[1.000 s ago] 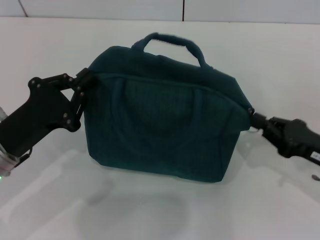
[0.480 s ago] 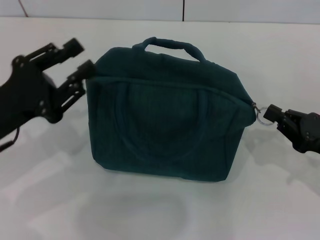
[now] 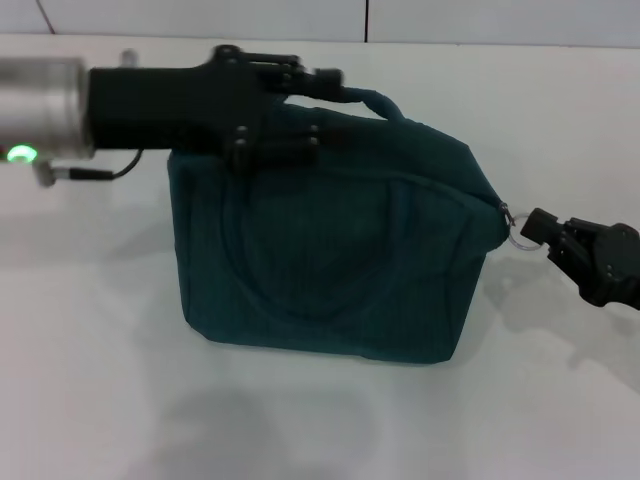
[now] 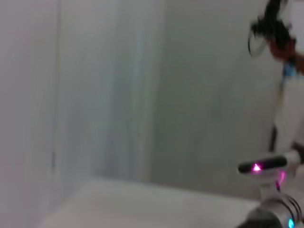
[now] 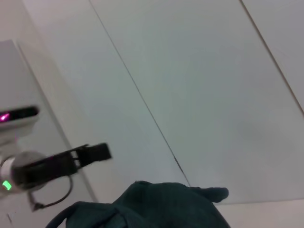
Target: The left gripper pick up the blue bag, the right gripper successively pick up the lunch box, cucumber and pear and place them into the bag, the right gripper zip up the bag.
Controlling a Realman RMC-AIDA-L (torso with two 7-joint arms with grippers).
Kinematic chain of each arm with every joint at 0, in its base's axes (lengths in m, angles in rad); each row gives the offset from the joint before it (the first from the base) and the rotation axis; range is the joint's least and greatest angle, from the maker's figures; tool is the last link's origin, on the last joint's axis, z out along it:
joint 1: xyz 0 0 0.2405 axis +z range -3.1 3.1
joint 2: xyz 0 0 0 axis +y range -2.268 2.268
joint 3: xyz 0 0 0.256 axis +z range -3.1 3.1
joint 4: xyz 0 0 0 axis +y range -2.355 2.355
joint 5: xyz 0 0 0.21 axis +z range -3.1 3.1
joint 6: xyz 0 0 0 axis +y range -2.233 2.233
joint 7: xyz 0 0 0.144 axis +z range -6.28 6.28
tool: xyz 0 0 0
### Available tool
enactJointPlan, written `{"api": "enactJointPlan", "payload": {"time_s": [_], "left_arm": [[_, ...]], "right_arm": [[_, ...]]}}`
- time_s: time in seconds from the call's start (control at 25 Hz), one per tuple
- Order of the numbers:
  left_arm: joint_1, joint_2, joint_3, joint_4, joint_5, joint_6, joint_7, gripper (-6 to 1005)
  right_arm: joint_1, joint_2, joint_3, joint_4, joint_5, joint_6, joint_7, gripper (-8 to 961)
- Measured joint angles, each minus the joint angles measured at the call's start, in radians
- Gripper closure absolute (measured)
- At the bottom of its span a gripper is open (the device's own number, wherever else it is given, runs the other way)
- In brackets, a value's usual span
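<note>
Bag (image 3: 330,260) is standing upright on the table (image 3: 90,380), zipped, handle (image 3: 375,100) up. Left gripper (image 3: 315,105) is reaching in level over the bag's top left corner, fingers spread open, tips near the handle. Right gripper (image 3: 540,228) is sitting just off the bag's right end at the zipper ring (image 3: 524,236); its fingers are closed.

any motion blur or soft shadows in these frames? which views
Head view: left tool and silver wrist smeared over the bag; right tool sharp; soft shadow on the table below the bag. Left wrist view: blurred all over. Right wrist view: mostly sharp.
</note>
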Motion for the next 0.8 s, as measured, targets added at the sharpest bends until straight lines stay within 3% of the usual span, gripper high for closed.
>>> {"api": "enactJointPlan", "payload": {"time_s": [0.16,0.32,0.52,0.8], "left_arm": [[-0.13,0.023,0.002,0.002,0.151,0.0,-0.137,484],[-0.213,0.033,0.004,0.004,0.239,0.0,-0.189,485],[-0.285,0.04,0.005,0.005,0.327,-0.013,-0.216,485],[-0.336,0.023,0.005,0.007,0.497,-0.104,-0.221,489]], "right_arm": [[0.004,0.005,-0.001,0.0,-0.001,0.0,-0.007,942],[0.002,0.008,0.0,0.0,-0.001,0.0,-0.017,943],[-0.001,0.015,-0.005,0.0,-0.001,-0.003,-0.024,943],[-0.012,0.016,-0.006,0.004,-0.001,-0.036,-0.027,943]]}}
